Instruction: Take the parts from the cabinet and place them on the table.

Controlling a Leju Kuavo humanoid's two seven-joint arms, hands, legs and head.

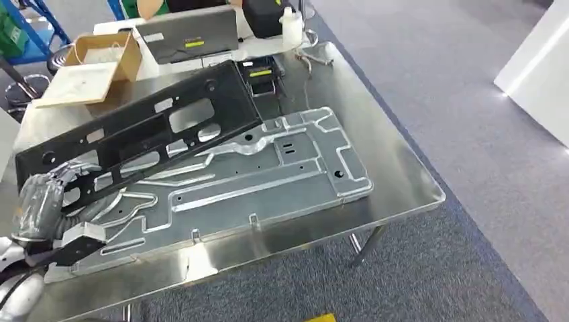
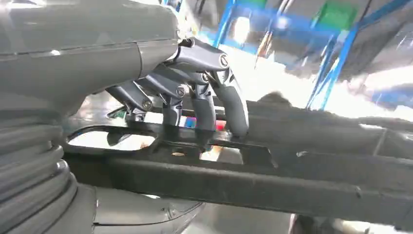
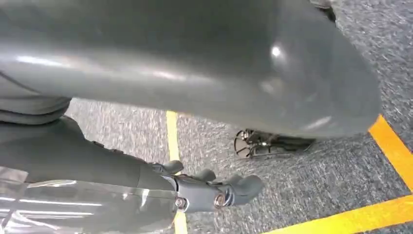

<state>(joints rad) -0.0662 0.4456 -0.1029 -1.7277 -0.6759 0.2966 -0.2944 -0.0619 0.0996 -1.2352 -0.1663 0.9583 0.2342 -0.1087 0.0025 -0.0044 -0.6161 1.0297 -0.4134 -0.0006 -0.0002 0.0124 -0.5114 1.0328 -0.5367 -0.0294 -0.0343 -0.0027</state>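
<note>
Now the left hand (image 1: pixel 43 201) grasps the black frame part (image 1: pixel 144 127) at its near end, fingers (image 2: pixel 234 105) over the top edge, thumb beneath; the frame lies slanted toward 2 o'clock, across the silver metal panel (image 1: pixel 268 171) on the steel table (image 1: pixel 402 181) (a cardboard box (image 1: pixel 100 60) stands at 11 o'clock); the right hand (image 3: pixel 214 192) hangs over the carpet, fingers loosely curled, holding nothing.
</note>
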